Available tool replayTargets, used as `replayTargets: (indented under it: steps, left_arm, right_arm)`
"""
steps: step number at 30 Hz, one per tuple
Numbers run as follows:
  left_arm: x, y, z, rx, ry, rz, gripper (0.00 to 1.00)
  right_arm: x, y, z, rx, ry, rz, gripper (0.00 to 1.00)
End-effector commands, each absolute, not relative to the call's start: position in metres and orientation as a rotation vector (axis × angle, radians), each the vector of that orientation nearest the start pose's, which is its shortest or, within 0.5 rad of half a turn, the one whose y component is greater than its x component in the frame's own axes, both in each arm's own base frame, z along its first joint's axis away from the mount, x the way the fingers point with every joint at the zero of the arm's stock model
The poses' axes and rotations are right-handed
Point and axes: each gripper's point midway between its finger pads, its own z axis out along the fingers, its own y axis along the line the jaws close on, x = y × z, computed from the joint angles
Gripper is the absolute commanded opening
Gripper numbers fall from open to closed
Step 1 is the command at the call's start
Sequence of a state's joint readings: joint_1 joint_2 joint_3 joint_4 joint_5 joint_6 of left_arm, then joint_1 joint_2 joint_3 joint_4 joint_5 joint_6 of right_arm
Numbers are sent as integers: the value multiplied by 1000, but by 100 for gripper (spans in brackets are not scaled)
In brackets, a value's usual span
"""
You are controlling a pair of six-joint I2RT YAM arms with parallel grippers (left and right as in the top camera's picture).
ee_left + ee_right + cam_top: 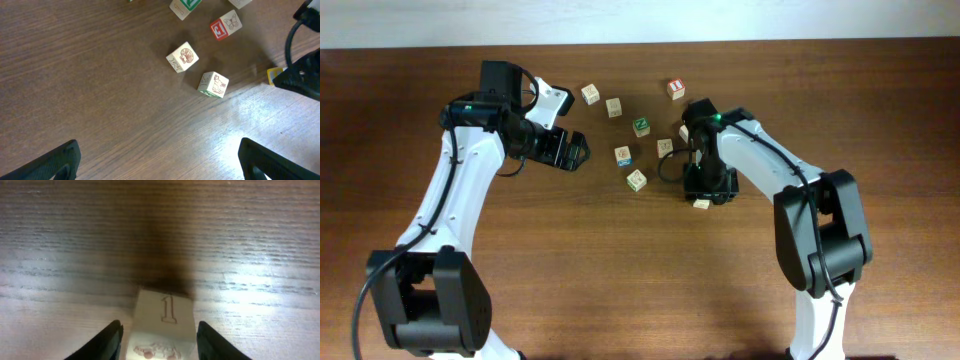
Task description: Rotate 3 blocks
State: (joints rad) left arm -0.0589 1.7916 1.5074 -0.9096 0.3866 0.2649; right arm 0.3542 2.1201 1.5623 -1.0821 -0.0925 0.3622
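step: we judge one block's turn is in hand | numeral-1 block [165, 311] on desk [620, 280], 5 o'clock of green-letter cube [641, 126] | right claw [160, 332] straddles it, parted, not pinching | left claw [159, 150] spread, empty | next: we leave this block, then go back to another

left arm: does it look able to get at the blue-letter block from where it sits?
Probably yes. The left gripper is open, only bare table lies between it and the blue-letter block, and the nearest other block stands apart from it.
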Motion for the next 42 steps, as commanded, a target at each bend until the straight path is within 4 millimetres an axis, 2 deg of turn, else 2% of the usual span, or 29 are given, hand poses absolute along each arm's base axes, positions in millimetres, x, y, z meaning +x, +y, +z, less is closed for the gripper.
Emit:
replayTargets:
  steps: [1,2,4,6,7,9,11,13,14,16,20,22,28,32,35,37,38,39,40,42]
  left_arm:
    - [414,-92,146,523,2632,-495,99]
    - [415,-92,146,523,2631,-494,99]
    - [419,-83,144,456,2654,-433,99]
    - [426,-47,136,138,2730,-192,99]
    - [427,-29,135,-9,2742,-93,99]
    - [428,-24,135,-29,2742,-85,99]
    - [428,-24,135,-28,2741,-86,99]
    - [428,-24,135,-28,2742,-86,99]
    - [426,-24,134,-29,2747,-86,99]
    - [426,-24,134,-28,2749,-85,99]
    - [426,-24,134,-28,2749,-85,99]
    - [426,-24,134,-28,2749,-84,99]
    - [426,-24,134,-28,2749,-84,99]
    - [426,-24,134,-28,2749,-84,99]
    - [426,-24,134,-28,2749,-84,99]
    - [426,-24,134,-28,2749,-84,99]
    - [426,-24,134,-28,2749,-84,99]
    - [426,-24,134,-28,2749,-84,99]
    - [426,-24,134,-28,2749,-84,99]
    - [426,-24,134,-28,2749,-84,99]
  right_arm:
    - [385,160,65,-21,3106,174,53]
    - [402,176,84,-48,3033,240,54]
    - [419,210,95,-13,2933,359,55]
    - [431,246,90,35,2854,428,55]
    - [443,257,82,69,2789,370,57]
    - [465,246,75,72,2705,233,61]
    - [488,231,71,-50,2646,166,63]
    - [497,223,59,-128,2655,197,63]
    - [501,214,46,-145,2670,180,63]
    - [506,211,32,-223,2670,167,63]
    - [506,218,20,-255,2674,175,61]
    - [504,223,18,-259,2676,179,56]
    - [489,219,11,-273,2741,154,53]
    - [487,219,11,-249,2750,157,38]
    - [487,218,23,-249,2756,154,23]
    - [481,216,47,-199,2788,153,21]
    - [470,212,69,-145,2831,154,21]
    - [460,212,83,-136,2870,169,21]
    - [448,209,89,-123,2918,169,21]
    - [421,197,83,-79,3035,112,21]
